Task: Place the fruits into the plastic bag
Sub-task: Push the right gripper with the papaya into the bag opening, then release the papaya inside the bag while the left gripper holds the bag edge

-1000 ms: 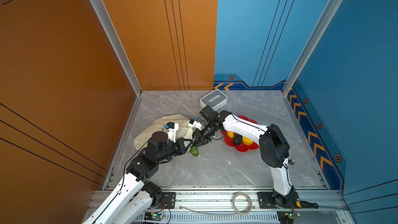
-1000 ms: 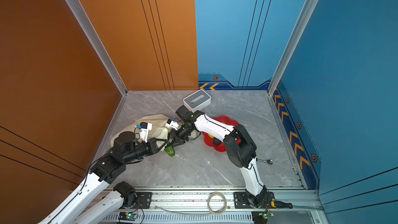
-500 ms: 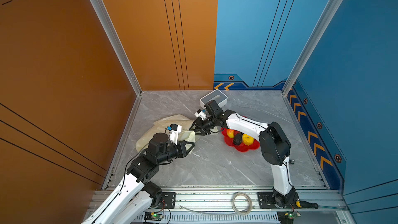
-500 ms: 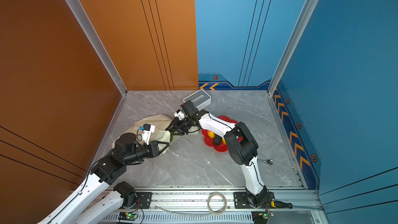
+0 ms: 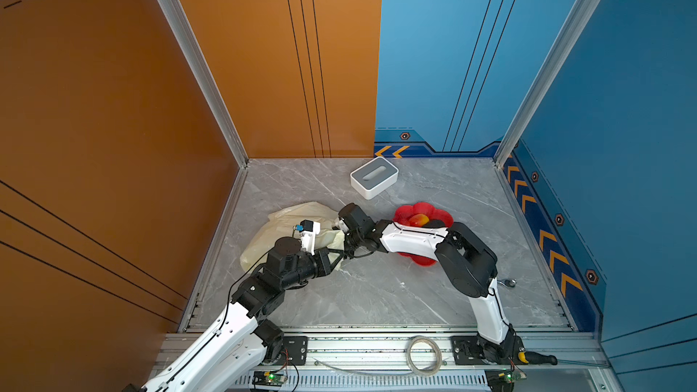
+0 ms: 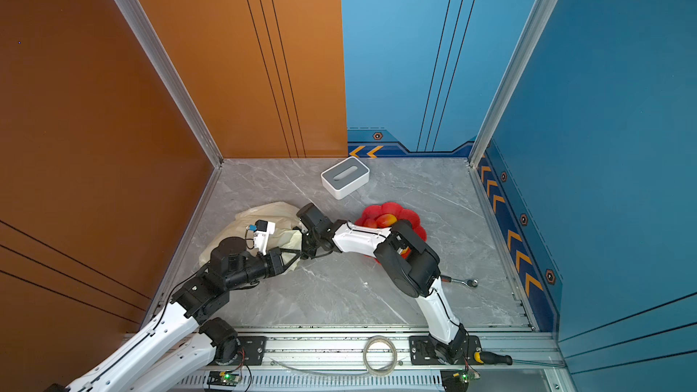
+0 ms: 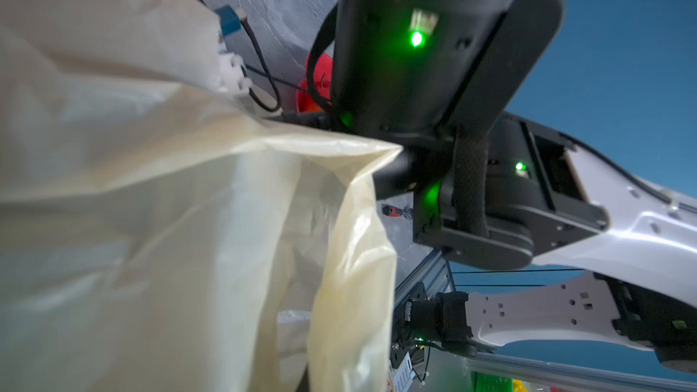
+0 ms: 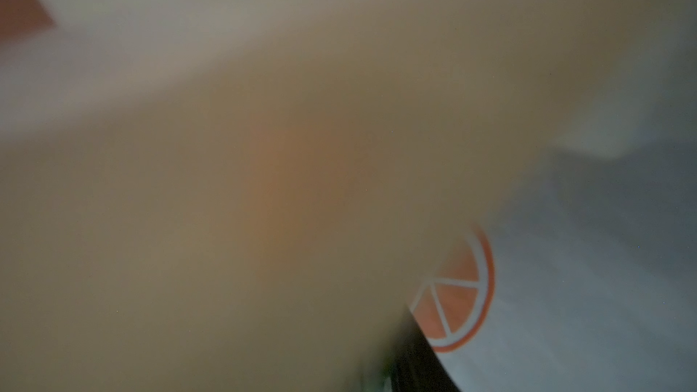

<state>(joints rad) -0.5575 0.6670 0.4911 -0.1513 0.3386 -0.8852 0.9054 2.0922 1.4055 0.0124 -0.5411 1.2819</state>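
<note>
Bag (image 5: 286,220) rim clamped by our closed left end effector (image 5: 335,257); right end effector (image 5: 345,248) inside, we cannot tell its grip.

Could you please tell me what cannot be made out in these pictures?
- Right gripper: in both top views its wrist hides the fingertips at the bag; what it holds is unknown.
- Right wrist view: blurred plastic fills it; only an orange print is clear.
- Fruits in the red dish: the right arm covers most, so no count.
</note>
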